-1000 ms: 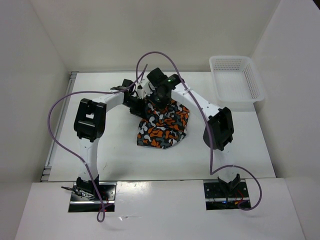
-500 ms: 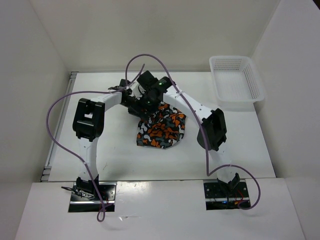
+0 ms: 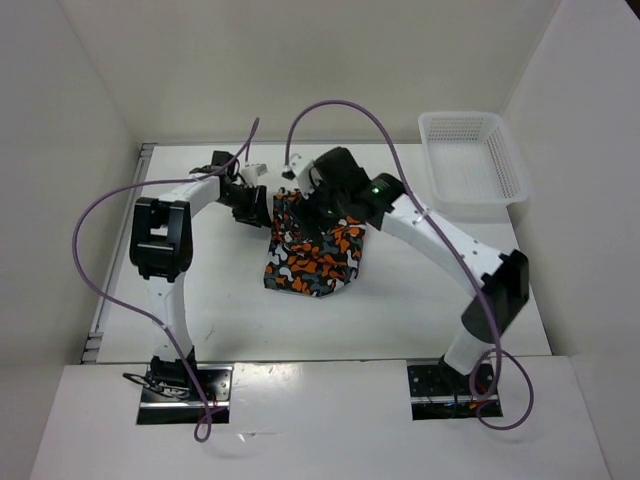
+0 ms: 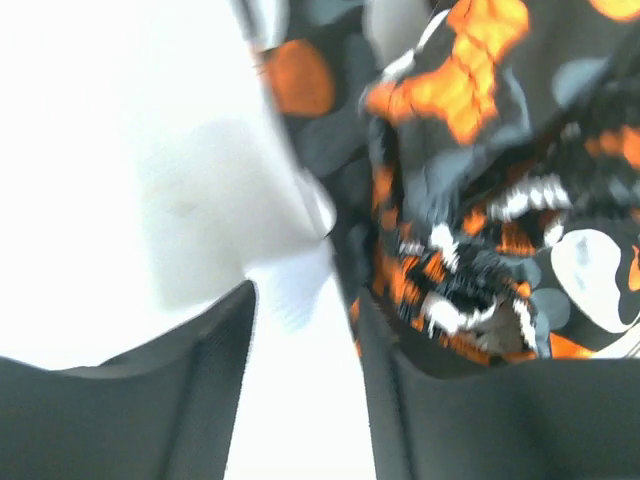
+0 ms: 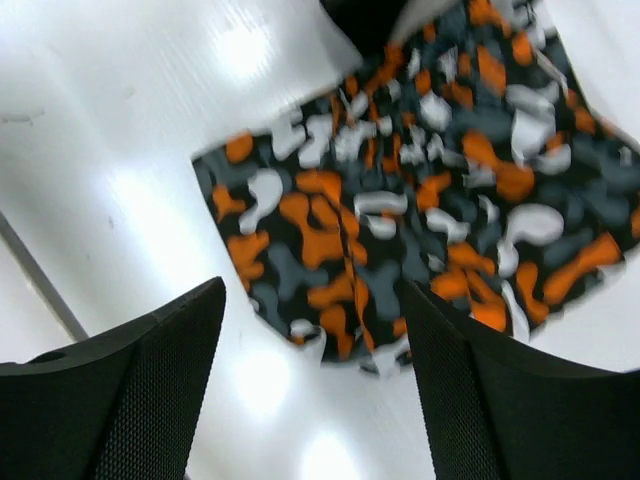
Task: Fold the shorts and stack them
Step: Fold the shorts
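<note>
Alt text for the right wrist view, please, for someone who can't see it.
Orange, grey, white and black shorts lie on the white table just ahead of the right gripper, whose two black fingers stand apart, holding nothing.

Blotched shorts [image 5: 400, 180] on a white table [image 5: 130, 130]
Ahead of the right pincer's [image 5: 312, 300] black fingers [image 5: 150, 390], the print ran orange, white, grey and black.

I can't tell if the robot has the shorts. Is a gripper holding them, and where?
Nothing is held. The left gripper and the right gripper are both open, and the shorts lie on the table.
</note>
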You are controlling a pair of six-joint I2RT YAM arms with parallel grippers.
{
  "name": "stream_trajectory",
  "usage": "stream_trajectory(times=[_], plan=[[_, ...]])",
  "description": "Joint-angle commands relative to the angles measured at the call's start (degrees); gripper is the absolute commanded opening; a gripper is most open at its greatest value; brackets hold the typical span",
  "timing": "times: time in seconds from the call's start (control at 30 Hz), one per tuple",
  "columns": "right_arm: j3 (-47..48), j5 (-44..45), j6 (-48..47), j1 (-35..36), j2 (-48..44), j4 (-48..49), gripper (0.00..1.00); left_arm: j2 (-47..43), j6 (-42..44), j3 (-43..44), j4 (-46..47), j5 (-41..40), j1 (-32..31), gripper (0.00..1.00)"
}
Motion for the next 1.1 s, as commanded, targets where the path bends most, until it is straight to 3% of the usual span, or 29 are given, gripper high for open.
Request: stream_trajectory(times=[0.0,0.2,0.37,0.7,0.8,0.83,0.9,1.0,1.07], plan=[[-9.4,6.68,-3.28,0.38,-5.31,10.41,0.73,-5.8,1.56,1.46,-3.4,-3.0,0.81,0.55],[-8.29,11.16,-7.24,1.51,3.64,15.18,0.73,-9.42,1.56,6.11,-5.08,-6.95,0.81,0.62],[-6.08,11.87,-9.88,2.04,10.06,19.66,0.74,-9.42,1.56,12.44,-5.08,-4.33,-2.17,0.71],[-12.67,10.9,-14.37,3.98,9.72,21.78,0.74,1.82,1.56,18.77,-5.6,-2.39,-6.74,0.74],[-13.2,10.9,-14.37,5.29,11.38,23.36,0.74,3.68,1.56,19.39,-5.6,-3.97,-6.74,0.65],[-12.51,10.9,-14.37,5.3,11.91,23.36,0.74,4.37,1.56,19.39,-5.6,-4.66,-6.74,0.56],[-11.89,10.9,-14.37,5.3,12.96,23.89,0.73,4.38,1.56,19.39,-5.6,-4.67,-7.27,0.49],[-10.57,10.9,-14.37,5.3,14.63,23.89,0.68,4.38,1.56,18.87,-4.99,-5.19,-7.27,0.39],[-9.43,10.9,-13.67,5.3,16.04,24.41,0.6,4.38,1.56,18.34,-4.99,-5.2,-7.27,0.33]])
